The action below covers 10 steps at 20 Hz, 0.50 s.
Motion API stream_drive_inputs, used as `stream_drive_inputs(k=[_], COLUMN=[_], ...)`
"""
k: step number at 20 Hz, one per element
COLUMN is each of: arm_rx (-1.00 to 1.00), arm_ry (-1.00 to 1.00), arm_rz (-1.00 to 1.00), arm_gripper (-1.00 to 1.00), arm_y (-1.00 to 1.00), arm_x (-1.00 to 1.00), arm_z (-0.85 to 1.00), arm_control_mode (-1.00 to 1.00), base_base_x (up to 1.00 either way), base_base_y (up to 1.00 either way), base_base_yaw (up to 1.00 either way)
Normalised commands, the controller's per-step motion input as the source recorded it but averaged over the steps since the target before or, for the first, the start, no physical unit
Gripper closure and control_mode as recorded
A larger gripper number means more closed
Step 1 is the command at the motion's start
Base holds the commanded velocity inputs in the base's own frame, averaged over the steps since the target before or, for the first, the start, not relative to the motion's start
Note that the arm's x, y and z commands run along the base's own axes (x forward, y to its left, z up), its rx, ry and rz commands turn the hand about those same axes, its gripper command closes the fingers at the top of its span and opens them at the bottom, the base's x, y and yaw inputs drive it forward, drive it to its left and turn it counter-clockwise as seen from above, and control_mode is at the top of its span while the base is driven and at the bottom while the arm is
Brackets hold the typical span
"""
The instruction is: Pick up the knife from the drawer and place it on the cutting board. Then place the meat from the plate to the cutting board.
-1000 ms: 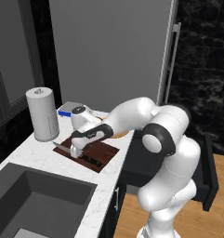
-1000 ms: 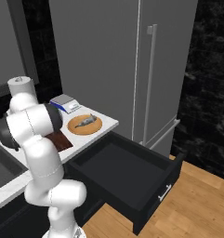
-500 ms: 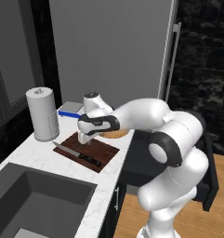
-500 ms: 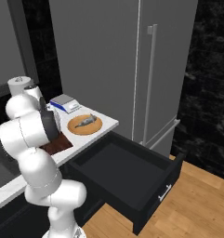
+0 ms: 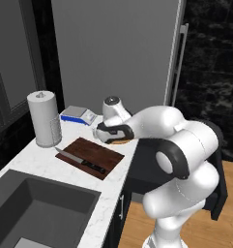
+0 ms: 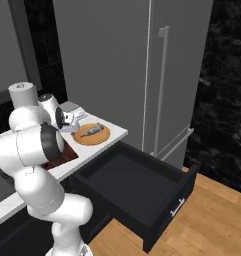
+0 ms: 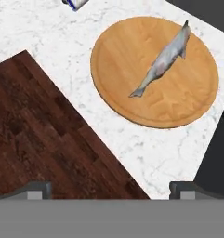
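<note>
I have the knife lying on the cutting board, so what I judge to be left is the meat. It lies on the round wooden plate, which sits on the marble counter just beside the board's corner, apart from it by a strip of bare stone.

In the hand view, my gripper hangs over that strip, above the board's edge, with the plate ahead of it and off to one side. The two fingertips stand wide apart at the bottom of that view with nothing between them, so I read the hand as spread open and empty.

The meat's long axis runs diagonally across the plate, tail end toward the plate's middle and head end toward the rim nearest the fridge. My fingertip line is not square to that axis, so I expect to need a forward shift over the plate and a wrist roll before descending.
</note>
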Motion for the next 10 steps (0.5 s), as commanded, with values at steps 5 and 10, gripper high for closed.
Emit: stream_drive_inputs(k=[5, 10], arm_rx=[0.22, 0.24], arm_ry=[0.07, 0.20], arm_rz=[-0.40, -0.32], arm_gripper=[-1.00, -1.00], arm_y=[-0.40, -0.42], arm_x=[0.54, 0.58], arm_z=[0.65, 0.70], arm_control_mode=[-1.00, -1.00], base_base_x=[0.00, 0.00], base_base_y=[0.00, 0.00], base_base_yaw=[0.00, 0.00])
